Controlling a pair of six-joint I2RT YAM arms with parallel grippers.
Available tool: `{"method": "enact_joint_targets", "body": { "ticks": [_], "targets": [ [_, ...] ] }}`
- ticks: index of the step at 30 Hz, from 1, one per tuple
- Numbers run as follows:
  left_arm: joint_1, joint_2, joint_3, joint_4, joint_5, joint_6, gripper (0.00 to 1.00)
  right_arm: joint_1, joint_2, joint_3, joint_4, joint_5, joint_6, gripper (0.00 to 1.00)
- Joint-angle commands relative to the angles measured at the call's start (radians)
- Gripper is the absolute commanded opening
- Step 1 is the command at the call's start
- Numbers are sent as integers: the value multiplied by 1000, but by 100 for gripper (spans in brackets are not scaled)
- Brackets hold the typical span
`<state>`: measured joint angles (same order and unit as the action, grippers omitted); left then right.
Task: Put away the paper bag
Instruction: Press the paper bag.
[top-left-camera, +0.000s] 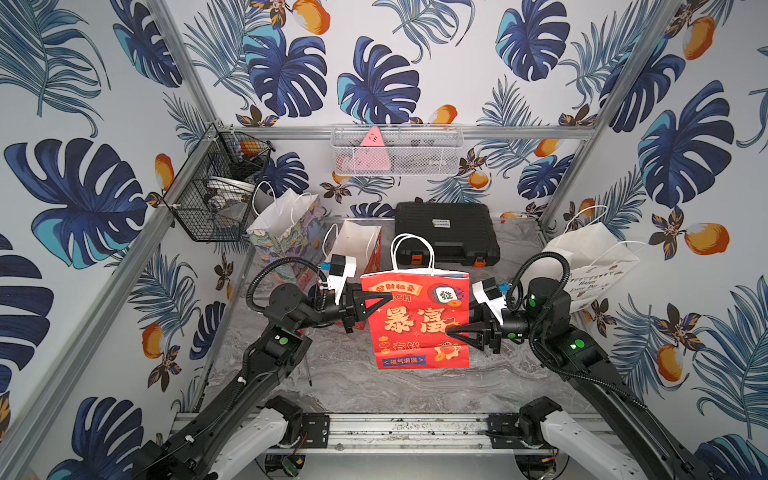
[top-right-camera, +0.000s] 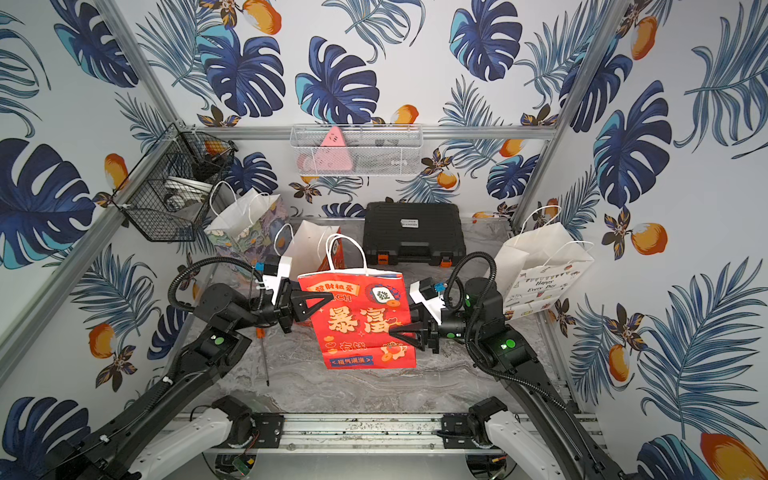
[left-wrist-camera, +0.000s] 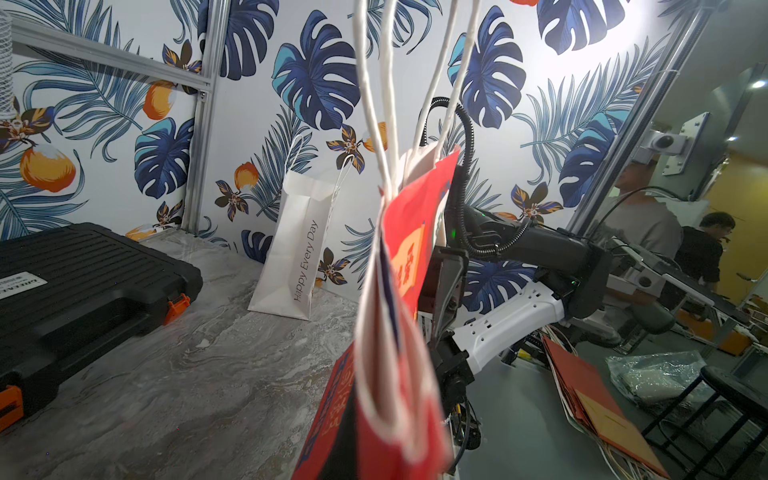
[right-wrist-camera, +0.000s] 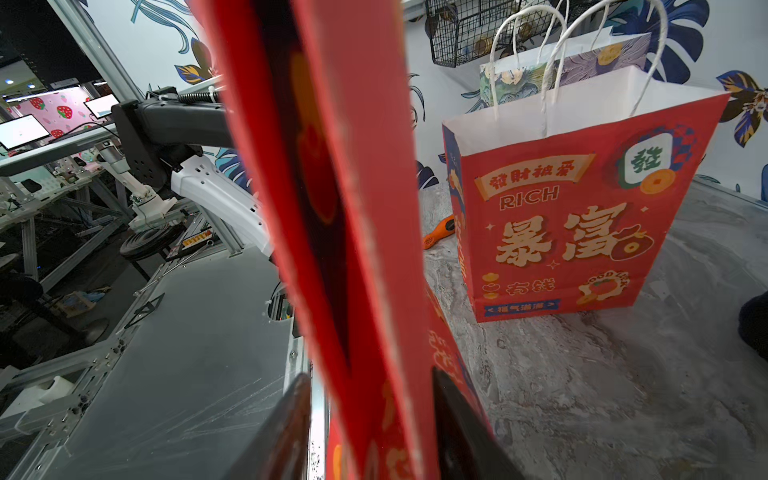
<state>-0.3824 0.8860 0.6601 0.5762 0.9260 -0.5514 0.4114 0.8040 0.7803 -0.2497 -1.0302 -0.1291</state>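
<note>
A: What kind of site is this?
B: Robotics lab, enclosed test cell. Aluminium extrusion frame (top-left-camera: 519, 132), printed leaf wallpaper panels (top-left-camera: 374, 62), marble-pattern tabletop (top-left-camera: 374, 390), robot arms (top-left-camera: 270, 353) on a base rail (top-left-camera: 415, 430).
A: Not a home?
B: No. Past the open side there are workbenches with monitors (right-wrist-camera: 25, 131) and a person (left-wrist-camera: 706, 249) at a bench.

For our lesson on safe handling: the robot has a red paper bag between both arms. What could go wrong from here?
1. The fingers of the right gripper sit loosely around the side edge of the red paper bag, so only the left gripper pinches it, near the top. It could swing or slip.
2. A swing might topple the standing red bag close by.
</note>
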Motion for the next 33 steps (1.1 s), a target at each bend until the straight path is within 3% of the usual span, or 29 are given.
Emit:
{"method": "enact_joint_targets", "body": {
  "ticks": [1,4,7,8,10,12,14,17,24,26,28,30,33],
  "targets": [
    [7,6,11,109,1,-43,0,5,3,17,-60,-26,-51,22],
    [11,14,16,128,5,-59,0,4,-4,13,-65,-29,-55,3],
    [13,22,28,132,10,-65,0,4,-15,10,-74,-26,-61,0],
    [13,24,31,131,13,-65,0,4,-16,10,-80,-19,-64,5],
    [14,30,42,126,19,-62,0,4,-23,8,-93,16,-72,51],
    [14,34,50,128,24,-62,0,6,-31,3,-101,39,-82,62],
    [17,36,56,129,25,-62,0,6,-35,-4,-104,51,-84,63],
    [16,39,65,123,27,-61,0,9,-35,-7,-111,49,-90,53],
    [17,39,76,83,27,-31,0,10,-32,3,-118,30,-89,10],
    [17,36,78,65,29,-19,0,10,-31,6,-118,29,-86,9],
    [18,32,76,39,31,-1,0,12,-32,12,-110,30,-79,15],
    [17,30,78,7,34,20,0,11,-30,17,-104,38,-73,43],
    [17,26,78,-32,39,41,0,10,-27,26,-76,36,-51,59]
  ]
}}
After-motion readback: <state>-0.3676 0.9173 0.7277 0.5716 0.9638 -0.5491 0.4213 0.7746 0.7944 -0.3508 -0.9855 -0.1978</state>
